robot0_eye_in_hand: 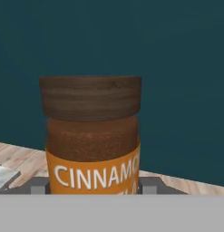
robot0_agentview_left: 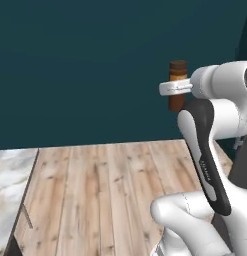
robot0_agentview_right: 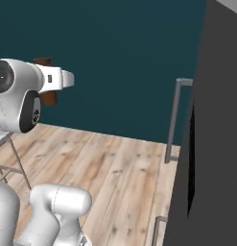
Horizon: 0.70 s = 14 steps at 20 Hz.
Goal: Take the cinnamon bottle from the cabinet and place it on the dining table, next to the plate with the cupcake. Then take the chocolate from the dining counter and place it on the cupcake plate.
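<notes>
The end effector (robot0_agentview_left: pixel 176 88) holds one cinnamon bottle (robot0_agentview_left: pixel 177 86) upright in mid-air, clamped around its lower body, well above the wooden plank floor (robot0_agentview_left: pixel 105 190). In the hand view the bottle (robot0_eye_in_hand: pixel 92 136) stands between the two finger tips (robot0_eye_in_hand: pixel 37 185), which press against its orange label on either side; the dark brown cap and the brown powder above the label rise clear of the grip, and the word on the label reads "CINNAMO", cut off by the curve. From the left base view the bottle shows just beyond the white wrist, its cap above the hand and its base below it. From the right base view, part of the bottle (robot0_agentview_right: pixel 47 91) peeks out behind the arm's upper joint.

Behind everything runs a plain dark teal wall (robot0_agentview_left: pixel 85 65). A marble tabletop (robot0_agentview_left: pixel 9 190) edges into the lower left of the left base view. A tall dark grey unit (robot0_agentview_right: pixel 211 144) with a long metal handle (robot0_agentview_right: pixel 173 120) stands at the right of the right base view, and thin metal legs (robot0_agentview_right: pixel 17 161) show at its left edge.
</notes>
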### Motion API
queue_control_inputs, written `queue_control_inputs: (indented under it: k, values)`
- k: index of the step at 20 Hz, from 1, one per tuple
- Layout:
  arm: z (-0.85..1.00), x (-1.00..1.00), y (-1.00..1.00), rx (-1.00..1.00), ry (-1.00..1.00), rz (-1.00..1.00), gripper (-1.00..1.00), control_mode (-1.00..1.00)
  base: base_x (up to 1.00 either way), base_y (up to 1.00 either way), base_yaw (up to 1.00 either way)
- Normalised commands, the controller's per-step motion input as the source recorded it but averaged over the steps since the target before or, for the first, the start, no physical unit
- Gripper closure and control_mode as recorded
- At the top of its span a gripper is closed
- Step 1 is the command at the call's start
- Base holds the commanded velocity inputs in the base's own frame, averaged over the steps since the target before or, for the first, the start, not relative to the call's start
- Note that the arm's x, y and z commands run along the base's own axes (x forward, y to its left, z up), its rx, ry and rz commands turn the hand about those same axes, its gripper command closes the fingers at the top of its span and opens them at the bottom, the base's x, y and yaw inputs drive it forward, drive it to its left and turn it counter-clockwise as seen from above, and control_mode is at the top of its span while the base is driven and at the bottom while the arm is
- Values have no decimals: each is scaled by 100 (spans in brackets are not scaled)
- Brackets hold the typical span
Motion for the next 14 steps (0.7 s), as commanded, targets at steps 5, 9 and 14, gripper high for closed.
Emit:
queue_control_inputs:
  k: [5, 9, 14]
  values:
    - [0, 0, 0, 0, 0, 0, 100, 100, 100, -45, 33]
    - [0, 0, 0, 0, 0, 0, 100, 100, 100, -59, 49]
    - [0, 0, 0, 0, 0, 0, 100, 100, 100, -47, 54]
